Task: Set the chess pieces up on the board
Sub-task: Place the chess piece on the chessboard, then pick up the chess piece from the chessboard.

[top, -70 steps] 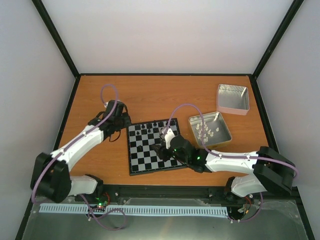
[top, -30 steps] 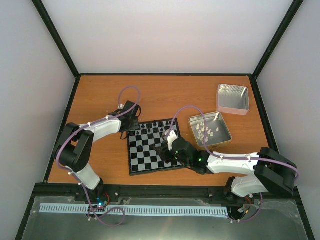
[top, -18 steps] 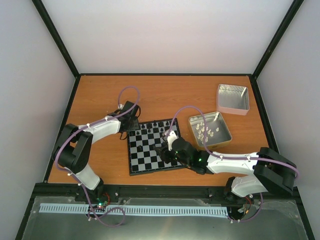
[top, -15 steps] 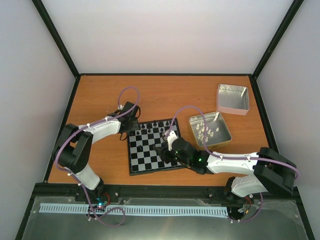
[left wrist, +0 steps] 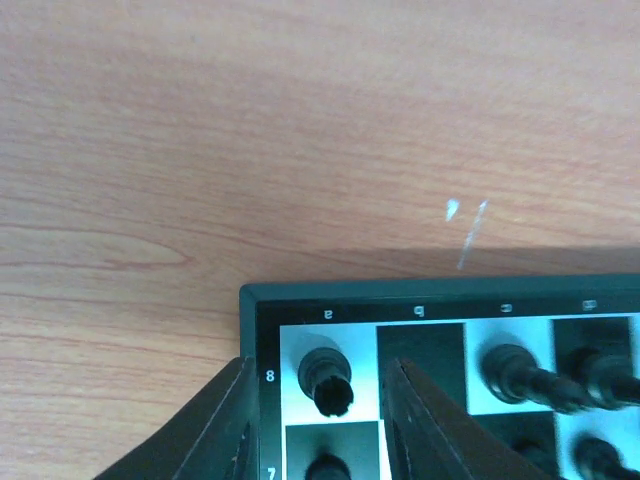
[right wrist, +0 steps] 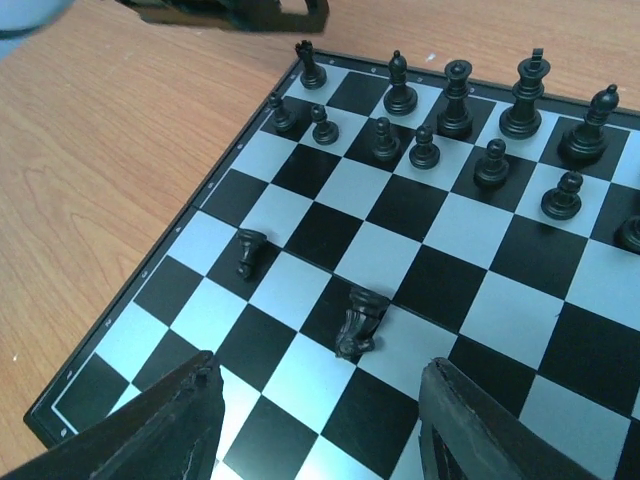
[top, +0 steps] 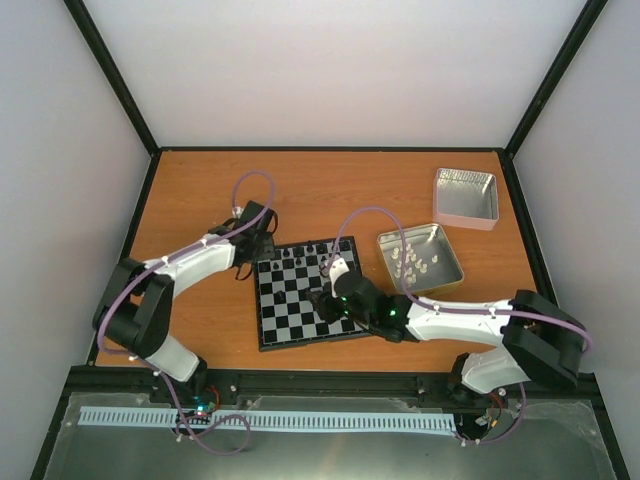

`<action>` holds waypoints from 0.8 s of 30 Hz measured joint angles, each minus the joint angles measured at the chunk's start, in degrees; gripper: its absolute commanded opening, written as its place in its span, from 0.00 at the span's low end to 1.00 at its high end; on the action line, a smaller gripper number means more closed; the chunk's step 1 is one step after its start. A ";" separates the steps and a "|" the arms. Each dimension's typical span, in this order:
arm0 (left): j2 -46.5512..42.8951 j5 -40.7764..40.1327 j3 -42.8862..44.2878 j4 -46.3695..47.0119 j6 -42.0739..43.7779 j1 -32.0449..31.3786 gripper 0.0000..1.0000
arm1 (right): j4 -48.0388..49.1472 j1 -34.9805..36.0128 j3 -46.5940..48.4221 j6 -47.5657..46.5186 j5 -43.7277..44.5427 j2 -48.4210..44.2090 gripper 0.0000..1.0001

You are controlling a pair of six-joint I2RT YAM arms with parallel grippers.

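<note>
Straddling the corner rook [left wrist: 325,381] on the square marked 8, the left gripper [left wrist: 318,372] had its jaws set narrowly apart, with a gap showing on either side of the piece, so it held nothing. That stance suggested the rook was either being squared on its corner or had just been let go; which one could not be told. The board [top: 285,315] lay on the worktop [top: 330,190] between the two arms. Most of the black chess pieces [right wrist: 456,98] stood upright in its two far rows.

The right gripper [right wrist: 320,365] hung spread wide and empty over the near half of the board. Its jaws framed a knight [right wrist: 358,322] lying on its side, probably because that was its next pick. A smaller piece [right wrist: 248,253] had also toppled, nearer the board's left edge. Both would need gripping low and standing up, and they looked liable to roll or slip. White pieces sat in the tin [top: 446,270] just beside the board.
</note>
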 measured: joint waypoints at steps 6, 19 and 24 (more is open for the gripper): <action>-8.48 -0.22 0.04 -1.18 -0.04 0.02 0.42 | -9.77 0.00 9.38 4.81 0.85 6.10 0.53; -30.47 1.29 -8.09 -1.90 -1.25 0.02 0.53 | -29.11 0.83 23.69 11.52 2.86 20.37 0.50; -35.65 2.27 -11.78 -2.78 -1.97 0.02 0.54 | -35.56 0.83 30.99 14.16 4.81 25.62 0.45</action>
